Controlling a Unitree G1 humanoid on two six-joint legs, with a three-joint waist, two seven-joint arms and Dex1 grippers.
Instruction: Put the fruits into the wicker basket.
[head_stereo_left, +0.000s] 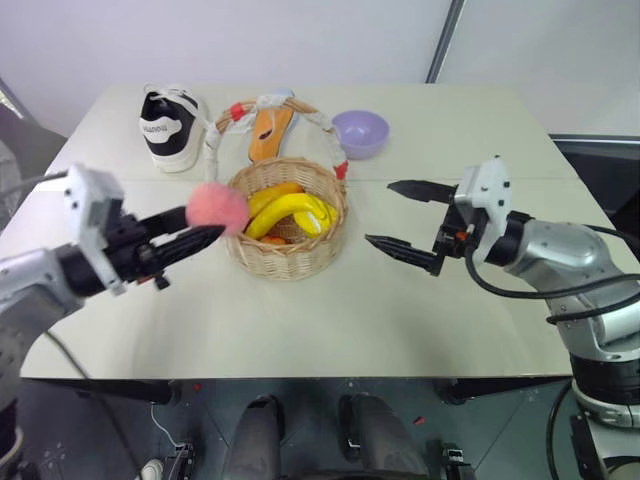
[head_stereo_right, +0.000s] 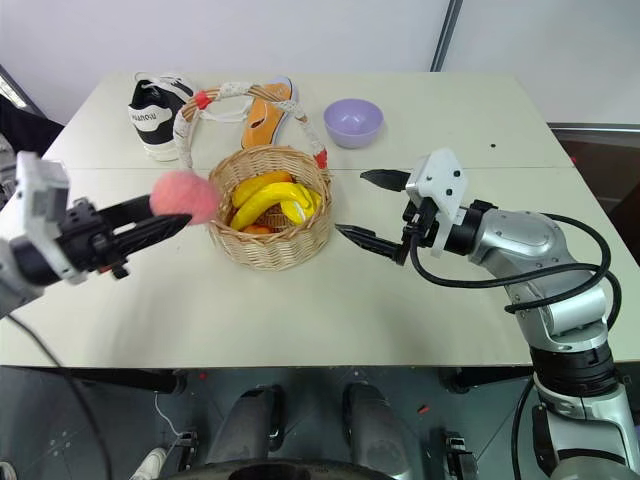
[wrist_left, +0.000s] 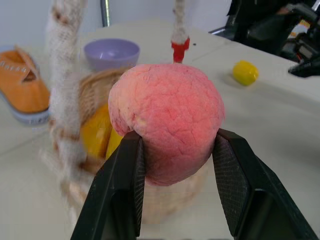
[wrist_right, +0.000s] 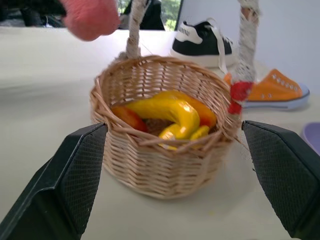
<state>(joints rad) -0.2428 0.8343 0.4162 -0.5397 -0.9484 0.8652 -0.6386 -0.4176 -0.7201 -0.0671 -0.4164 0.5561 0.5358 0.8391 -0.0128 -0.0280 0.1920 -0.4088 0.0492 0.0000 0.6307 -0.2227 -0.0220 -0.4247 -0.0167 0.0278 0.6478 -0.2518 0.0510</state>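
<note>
Printing on black shoe (head_stereo_left: 165, 128), possibly a brand, stays unreadable.

Lab-like test room, plain white wall panels (head_stereo_left: 250, 40), bare table (head_stereo_left: 420, 300) staged with shoes and toy fruit props

Open tabletop (head_stereo_left: 300, 320) on near side of basket (head_stereo_left: 288, 245). Arched handle (head_stereo_left: 300, 108) spans mouth toward far side; bananas (head_stereo_left: 290, 212) fill much of inside. Shoes (head_stereo_left: 170, 125) and bowl (head_stereo_left: 360, 132) crowd far side.
</note>
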